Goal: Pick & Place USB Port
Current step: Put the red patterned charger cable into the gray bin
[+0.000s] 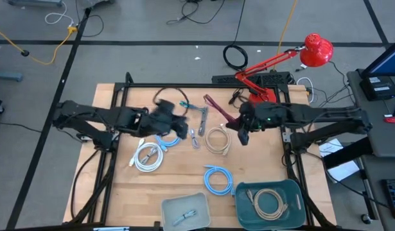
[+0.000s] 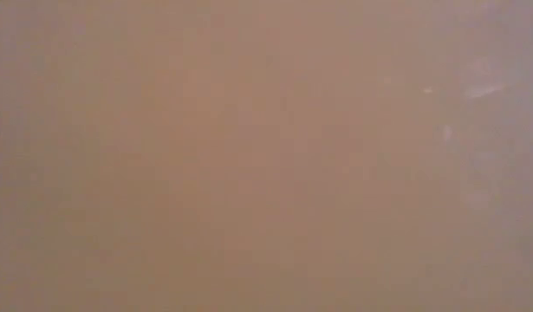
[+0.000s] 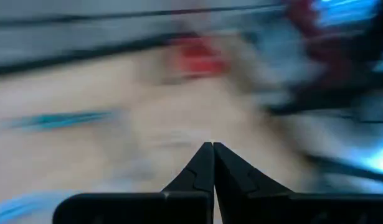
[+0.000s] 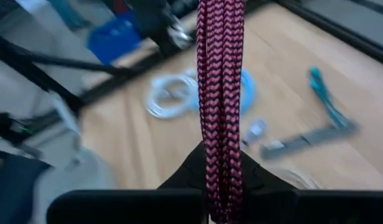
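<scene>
My right claw (image 4: 219,186) clamped on maroon braided cable (image 4: 220,93), mid-frame. Left claw (image 3: 213,163) together, empty. Teal bin (image 1: 293,192) lower right holds beige cable (image 1: 269,203); several cables left on tabletop (image 1: 184,176).

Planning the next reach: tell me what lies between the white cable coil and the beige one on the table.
High view: a grey cable lies between the white coil and the beige coil.

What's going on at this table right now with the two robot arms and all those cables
The right pincer is shut on a maroon braided cable, held over the middle of the wooden table. The left pincer is shut and empty, near the blue cable. White, beige and light blue coils lie loose. The teal bin at the front already holds one coiled cable, and the grey tray holds a small item.
</scene>
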{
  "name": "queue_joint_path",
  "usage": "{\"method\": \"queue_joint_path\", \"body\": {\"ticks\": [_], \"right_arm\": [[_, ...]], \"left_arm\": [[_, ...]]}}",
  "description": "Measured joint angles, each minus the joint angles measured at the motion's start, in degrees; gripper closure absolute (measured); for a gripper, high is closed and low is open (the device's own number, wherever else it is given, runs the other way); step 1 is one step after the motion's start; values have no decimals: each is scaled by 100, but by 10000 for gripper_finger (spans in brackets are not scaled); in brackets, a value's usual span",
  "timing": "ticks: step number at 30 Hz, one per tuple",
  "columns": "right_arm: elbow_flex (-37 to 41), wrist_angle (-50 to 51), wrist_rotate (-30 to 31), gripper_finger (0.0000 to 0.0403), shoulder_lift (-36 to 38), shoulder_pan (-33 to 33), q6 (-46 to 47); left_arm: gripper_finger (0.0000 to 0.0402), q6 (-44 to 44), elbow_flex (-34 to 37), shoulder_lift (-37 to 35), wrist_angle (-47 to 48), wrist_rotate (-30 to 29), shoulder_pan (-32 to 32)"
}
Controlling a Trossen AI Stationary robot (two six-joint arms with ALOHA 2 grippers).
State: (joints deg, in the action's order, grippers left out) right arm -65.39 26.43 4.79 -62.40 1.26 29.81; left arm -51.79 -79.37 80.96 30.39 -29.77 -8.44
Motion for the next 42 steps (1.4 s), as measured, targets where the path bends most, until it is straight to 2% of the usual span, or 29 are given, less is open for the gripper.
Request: {"method": "queue_joint_path", "body": {"ticks": [2, 3, 5, 6, 9, 13, 19, 26, 32, 34, 37, 40, 42], "right_arm": [[-69, -220, -1, 398, 8, 134, 19], [-85, -397, 13, 398, 12, 198, 19], [-99, -620, 146, 398, 10, 326, 43], [-97, -625, 189, 398, 10, 372, 72], [-94, -780, 309, 398, 5, 504, 194], [-92, -1137, 369, 398, -34, 612, 310], [-87, -1337, 436, 399, -160, 633, 403], [-87, -1896, 317, 398, -528, 632, 492], [-87, -2321, 103, 397, -790, 632, 539], [-87, -2349, 109, 397, -803, 634, 483], [-87, -2498, 100, 396, -796, 626, 324], [-76, -2760, -61, 386, -737, 627, 59], [-76, -3037, -209, 369, -655, 630, 26]], "left_arm": [[396, 576, 710, -52, -2465, 1081, 166], [393, 728, 1025, -51, -3385, 1499, 244], [388, 780, 1448, 132, -5330, 1984, 414], [386, 784, 1631, 158, -5758, 2097, 493], [376, 747, 1762, 162, -5641, 2387, 703], [341, 1300, 1677, 159, -5535, 2763, 778], [286, 1520, 1452, 149, -5575, 2697, 919], [273, 1680, 1257, 154, -5577, 2786, 990], [276, 1640, 1156, 152, -5524, 2727, 989], [297, 1581, 1151, 154, -5507, 2841, 1023], [366, 1525, 1136, 147, -5466, 3047, 1043], [376, 1400, 1129, 111, -5431, 3159, 1045], [376, 1291, 1127, -90, -5052, 3482, 1137]]}}
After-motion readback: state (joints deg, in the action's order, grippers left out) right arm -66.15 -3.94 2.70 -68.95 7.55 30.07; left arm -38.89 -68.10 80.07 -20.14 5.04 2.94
